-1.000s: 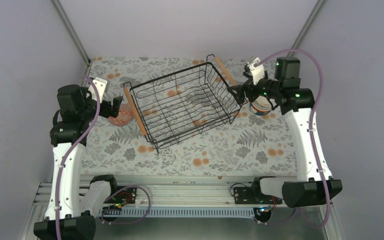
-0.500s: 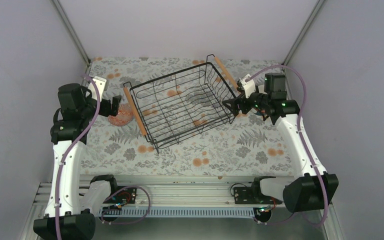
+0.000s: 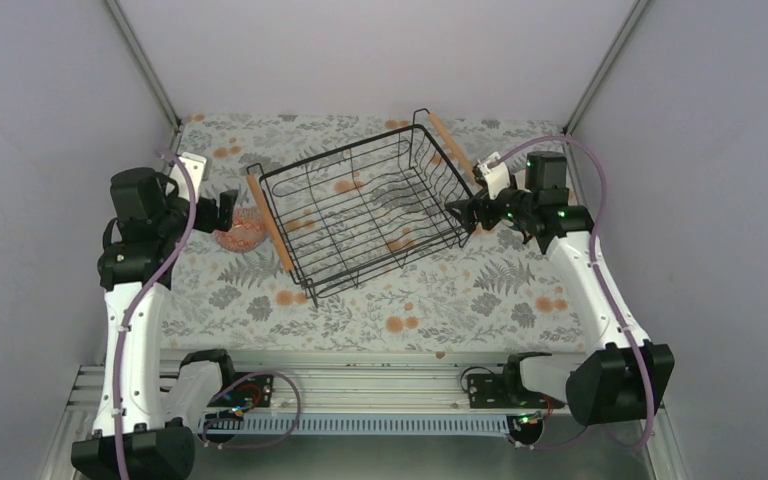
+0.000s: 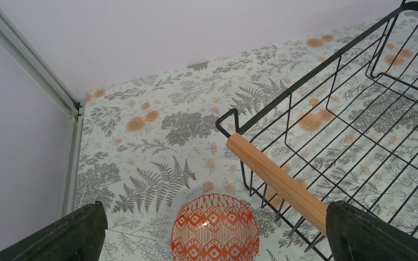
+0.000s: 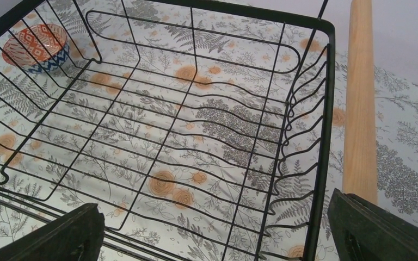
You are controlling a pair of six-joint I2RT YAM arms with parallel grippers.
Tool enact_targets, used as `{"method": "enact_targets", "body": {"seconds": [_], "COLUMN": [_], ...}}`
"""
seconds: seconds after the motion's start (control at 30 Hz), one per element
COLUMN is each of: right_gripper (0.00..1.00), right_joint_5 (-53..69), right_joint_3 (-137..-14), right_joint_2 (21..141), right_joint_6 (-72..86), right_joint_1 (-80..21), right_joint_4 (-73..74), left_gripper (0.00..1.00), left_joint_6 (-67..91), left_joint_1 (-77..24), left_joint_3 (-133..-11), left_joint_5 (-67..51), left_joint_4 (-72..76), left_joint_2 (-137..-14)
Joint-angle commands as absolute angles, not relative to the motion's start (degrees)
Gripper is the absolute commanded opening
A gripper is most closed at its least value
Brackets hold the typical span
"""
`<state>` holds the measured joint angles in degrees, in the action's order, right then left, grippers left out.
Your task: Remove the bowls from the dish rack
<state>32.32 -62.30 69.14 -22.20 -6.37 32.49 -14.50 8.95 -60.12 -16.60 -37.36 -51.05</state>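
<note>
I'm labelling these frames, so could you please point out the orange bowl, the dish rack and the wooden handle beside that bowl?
orange bowl (image 4: 215, 231): left wrist view, middle of the bowl.
dish rack (image 3: 360, 215): top external view, bare wire floor.
wooden handle (image 4: 277, 182): left wrist view, middle of the bar.

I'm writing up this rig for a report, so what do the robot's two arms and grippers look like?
The left arm and right arm match: white links, black joint housings, a lilac cable looping along each. Small green lights glow on the right one. The left gripper and right gripper have matte black fingers, with a white block beside each.
</note>
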Motion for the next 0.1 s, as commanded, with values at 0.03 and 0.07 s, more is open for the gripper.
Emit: {"method": "enact_targets", "body": {"seconds": [0.03, 0.07], "right_gripper": [1.00, 1.00], "right_joint_5": [31.30, 31.14], "right_joint_3": [-61.59, -61.49], "right_joint_2": [67.69, 67.60], "right_joint_6": [-22.15, -22.15], "right_joint_1": [-6.85, -6.84], "right_joint_4": [30.23, 30.12], "left_gripper": [1.00, 1.00], "left_joint_6": [-13.81, -13.80], "left_joint_1": [9.49, 9.55], "left_joint_3": [-62.14, -62.22], "left_joint_5": [-17.70, -17.75], "left_joint_4": [-36.71, -36.74], "left_joint_2": [-50.75, -50.53]}}
